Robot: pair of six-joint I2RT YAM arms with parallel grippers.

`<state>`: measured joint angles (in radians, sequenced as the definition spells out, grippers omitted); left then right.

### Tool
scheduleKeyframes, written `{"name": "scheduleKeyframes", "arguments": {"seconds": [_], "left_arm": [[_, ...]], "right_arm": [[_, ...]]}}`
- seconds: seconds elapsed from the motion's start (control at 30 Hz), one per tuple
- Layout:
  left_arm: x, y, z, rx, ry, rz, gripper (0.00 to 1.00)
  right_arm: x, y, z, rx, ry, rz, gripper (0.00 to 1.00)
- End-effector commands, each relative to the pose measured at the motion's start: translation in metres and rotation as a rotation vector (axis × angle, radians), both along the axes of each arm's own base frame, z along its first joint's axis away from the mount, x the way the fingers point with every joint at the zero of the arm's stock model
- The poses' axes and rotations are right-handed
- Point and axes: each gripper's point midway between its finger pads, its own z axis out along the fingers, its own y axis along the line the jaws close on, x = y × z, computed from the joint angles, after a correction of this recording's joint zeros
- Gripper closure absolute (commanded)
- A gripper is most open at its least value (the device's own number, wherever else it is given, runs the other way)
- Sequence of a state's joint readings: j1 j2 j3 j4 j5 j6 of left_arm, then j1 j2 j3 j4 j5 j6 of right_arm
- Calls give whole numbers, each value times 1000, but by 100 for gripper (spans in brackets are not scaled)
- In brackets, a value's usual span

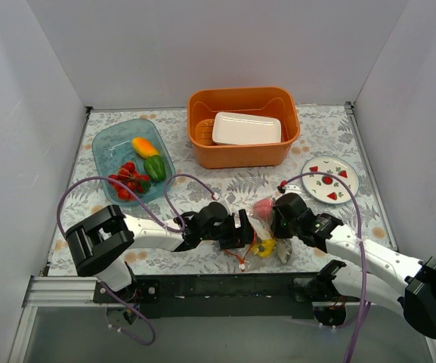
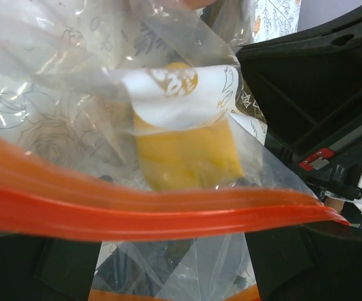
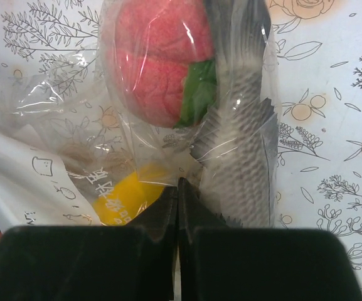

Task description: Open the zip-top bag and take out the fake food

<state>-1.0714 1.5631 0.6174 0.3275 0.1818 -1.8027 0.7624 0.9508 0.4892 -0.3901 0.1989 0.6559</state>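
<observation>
Right jaws pinched shut on zip-top bag (image 3: 137,163), left jaws parted around zip strip (image 2: 137,213); close left jaws on one lip, peel apart slowly.

A clear crinkly plastic zip-top bag (image 1: 264,240) is lying on the floral-patterned table (image 1: 325,134), sitting between the left fingers (image 1: 242,228) and the right fingers (image 1: 280,224), both touching it.

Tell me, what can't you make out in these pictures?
- Top view: the zip-top bag, small between left hand and right hand; open or zipped, unclear.
- Left wrist view: the blurred orange zip strip covers the left hand; grip unclear.
- Right wrist view: the right hand blocks the bag's lower part and the yellow piece's end.
</observation>
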Motion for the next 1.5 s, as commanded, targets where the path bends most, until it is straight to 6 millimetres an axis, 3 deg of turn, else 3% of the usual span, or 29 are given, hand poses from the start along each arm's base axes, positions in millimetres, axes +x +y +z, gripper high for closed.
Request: {"name": "scheduleKeyframes", "arguments": {"seconds": [0.0,0.23,0.47,0.63,0.73,0.8,0.93,1.03,1.27,1.43,1.47], "left_arm": [[4,-12,14,-48,-40,-4,20],[-3,-24,12,-66,-33,-34,13],[2,-28,-8,105,-86,-21,4],[5,-33,-10,119,-86,-8,4],[8,-35,-11,124,-85,8,16],[9,-34,-10,126,-83,20,34],[9,-29,-3,132,-84,31,57],[13,-15,2,146,-104,82,65],[10,11,16,165,-118,117,68],[16,49,10,291,-135,210,71],[18,55,18,291,-149,230,72]], "right_arm": [[-4,11,1,-2,11,29,99],[-5,14,2,8,5,34,99],[-7,12,6,14,-5,33,99],[-7,16,8,28,-7,45,99],[-7,20,11,39,-13,53,99],[-7,18,10,31,-13,50,99],[-6,11,11,11,-28,28,99],[-1,3,14,-13,-56,-4,99],[9,-8,26,-46,-98,-51,99],[12,-10,32,-47,-115,-65,99],[13,-10,33,-47,-119,-65,99]]}}
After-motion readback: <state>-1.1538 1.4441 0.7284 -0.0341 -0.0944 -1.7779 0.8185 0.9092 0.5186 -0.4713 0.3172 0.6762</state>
